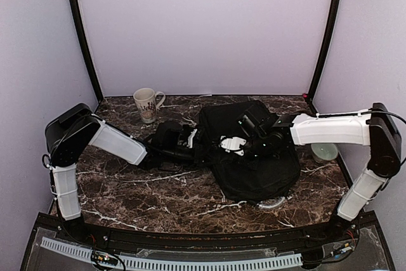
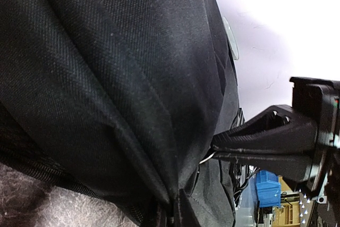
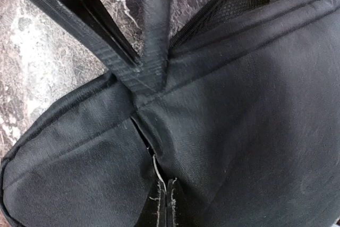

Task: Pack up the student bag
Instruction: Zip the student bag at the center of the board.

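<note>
The student bag [image 1: 257, 166] is a large black fabric backpack lying flat at the table's middle right. Its grey loop handle [image 1: 274, 203] pokes out at its near edge. My left gripper [image 1: 200, 147] is at the bag's left edge, shut on a fold of its fabric, which fills the left wrist view [image 2: 106, 78]. My right gripper [image 1: 222, 147] is over the bag's left part, close to the left gripper. In the right wrist view its fingertips [image 3: 159, 206] are pressed shut on the bag's fabric [image 3: 255, 104], with a thin white sliver between them.
A white patterned mug [image 1: 147, 104] stands at the back left. A pale green round thing [image 1: 325, 152] sits right of the bag, under the right arm. The table is dark marble [image 1: 158, 188], with lilac walls on three sides.
</note>
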Available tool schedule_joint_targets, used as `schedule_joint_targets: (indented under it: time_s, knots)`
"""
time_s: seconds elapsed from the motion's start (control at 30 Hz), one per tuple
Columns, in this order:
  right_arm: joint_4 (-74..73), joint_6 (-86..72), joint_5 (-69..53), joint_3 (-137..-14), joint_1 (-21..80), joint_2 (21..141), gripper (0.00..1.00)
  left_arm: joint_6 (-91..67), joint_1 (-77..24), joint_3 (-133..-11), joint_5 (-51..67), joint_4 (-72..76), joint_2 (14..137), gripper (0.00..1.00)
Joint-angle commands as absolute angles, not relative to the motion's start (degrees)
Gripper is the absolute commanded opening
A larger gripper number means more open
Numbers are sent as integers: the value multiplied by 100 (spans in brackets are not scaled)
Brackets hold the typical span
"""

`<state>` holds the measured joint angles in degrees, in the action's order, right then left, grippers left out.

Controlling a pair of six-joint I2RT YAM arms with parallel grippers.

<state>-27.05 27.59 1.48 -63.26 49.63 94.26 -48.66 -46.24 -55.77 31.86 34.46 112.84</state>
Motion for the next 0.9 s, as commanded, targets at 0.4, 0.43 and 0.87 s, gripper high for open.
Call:
schedule_joint_targets:
  time_s: [0.4, 0.43, 0.87]
  knots:
    - [-2479, 3019, 648, -5480, 4507, 8556, 20, -4816, -4579, -5271, 3420, 3434, 11127, 7]
    - [-2580, 2935, 467, -5509, 4484, 8526, 25, -4809, -4579, -5259, 3453, 3443, 11116, 12]
    - [-3946, 1901, -2620, -6447, 3519, 9532, 41, -5308, -4718, -5219, 3800, 4039, 11177, 49]
